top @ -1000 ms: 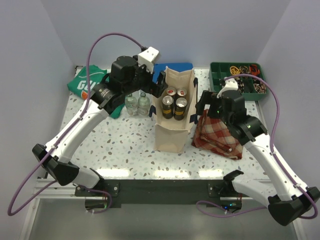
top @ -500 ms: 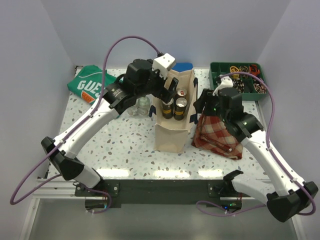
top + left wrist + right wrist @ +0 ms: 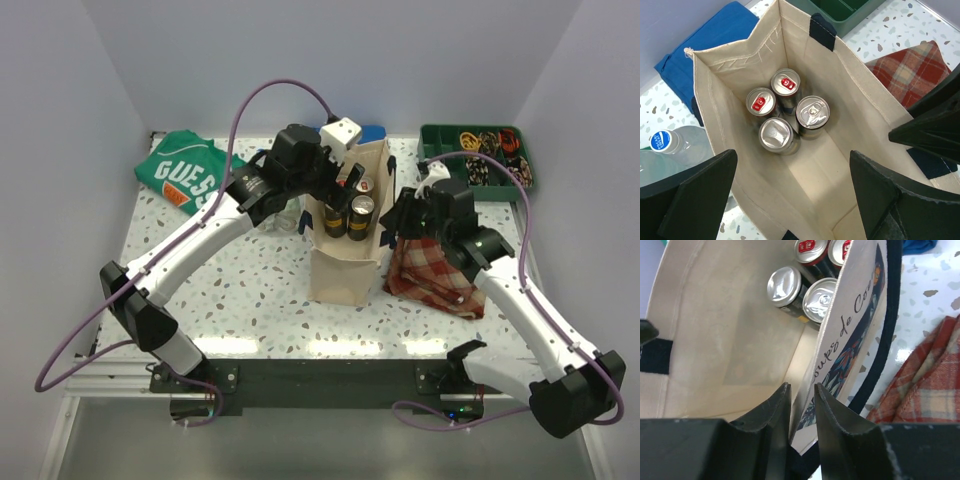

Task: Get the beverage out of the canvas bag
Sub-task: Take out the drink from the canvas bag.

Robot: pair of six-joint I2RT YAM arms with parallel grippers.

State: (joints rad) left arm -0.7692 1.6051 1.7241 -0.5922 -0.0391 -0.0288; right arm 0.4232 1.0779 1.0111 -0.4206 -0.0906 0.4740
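The cream canvas bag [image 3: 345,262] stands upright mid-table with several beverage cans [image 3: 361,205] in its bottom. My left gripper [image 3: 338,186] hangs open over the bag's mouth; in the left wrist view its gripper [image 3: 793,155] frames the cans [image 3: 812,113] well below, touching none. My right gripper [image 3: 392,218] is at the bag's right side. The right wrist view shows this gripper [image 3: 801,389] shut on the bag's printed side wall [image 3: 850,325], one finger inside and one outside, with cans [image 3: 818,298] beyond.
A red plaid cloth [image 3: 440,272] lies right of the bag under my right arm. A green parts tray [image 3: 476,153] sits at the back right, a folded blue cloth [image 3: 710,40] behind the bag, water bottles [image 3: 662,141] to its left, and a green shirt [image 3: 186,174] at the far left.
My left arm swung right from beside the bottles to above the bag's mouth. My right gripper moved in to the bag's right wall and closed on it.
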